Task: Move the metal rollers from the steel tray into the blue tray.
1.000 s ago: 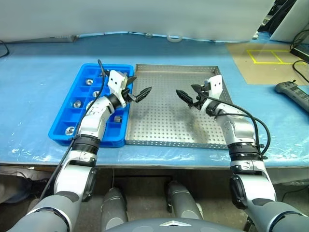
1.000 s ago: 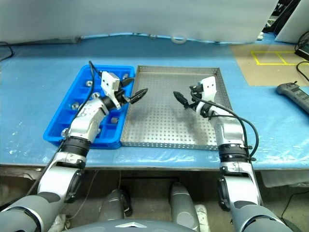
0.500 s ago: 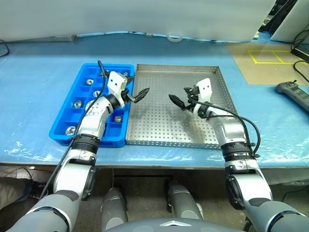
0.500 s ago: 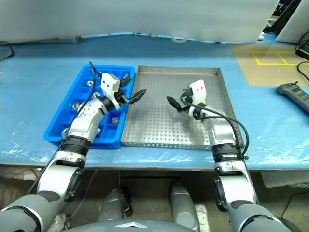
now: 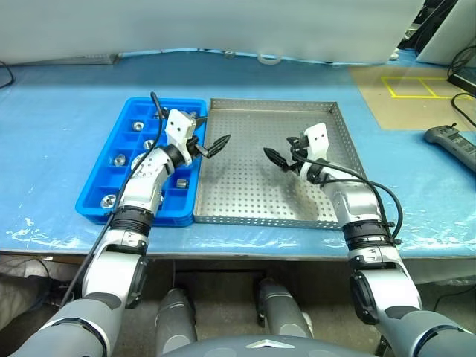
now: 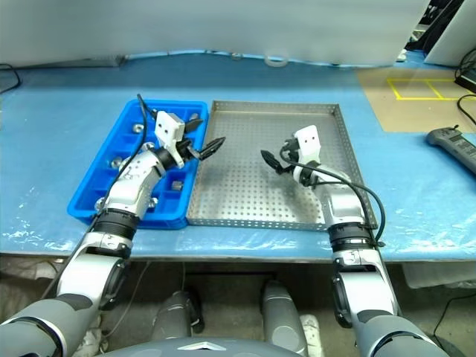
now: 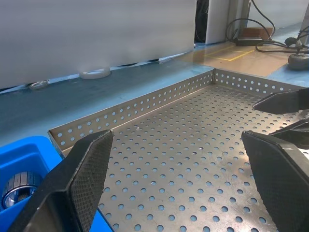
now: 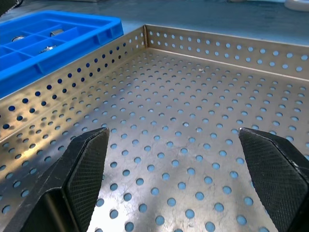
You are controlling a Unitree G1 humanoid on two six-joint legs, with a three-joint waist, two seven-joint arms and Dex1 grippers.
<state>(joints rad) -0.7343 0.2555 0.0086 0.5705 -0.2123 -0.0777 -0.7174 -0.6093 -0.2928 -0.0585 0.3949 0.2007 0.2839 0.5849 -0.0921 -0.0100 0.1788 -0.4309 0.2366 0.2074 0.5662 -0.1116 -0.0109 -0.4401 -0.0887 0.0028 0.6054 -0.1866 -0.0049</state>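
From the left eye, the steel tray (image 5: 275, 216) lay on the blue-covered worktop (image 5: 59, 111), its left rim against the blue tray (image 5: 93, 204). The rollers (image 5: 118, 159) sat in separate compartments of the blue tray — one near its far edge, one mid-left, one at the near left corner, more partly hidden under the left arm. The left gripper (image 5: 214, 145) hung over the steel tray's left rim, fingers spread apart and holding nothing. The right gripper (image 5: 277, 158) hovered over the middle of the steel tray, pointing toward the left one, fingers likewise released and bare.

The right eye gave the same layout.

In the left wrist view, both fingers (image 7: 84, 179) stood wide apart over the perforated floor of the steel tray, with the far left corner of its rim ahead — a roller (image 7: 17, 191) lay in the blue tray just beside that rim.

In the right wrist view, the fingers (image 8: 87, 164) were spread over bare perforated metal, with the blue tray beyond the rim.
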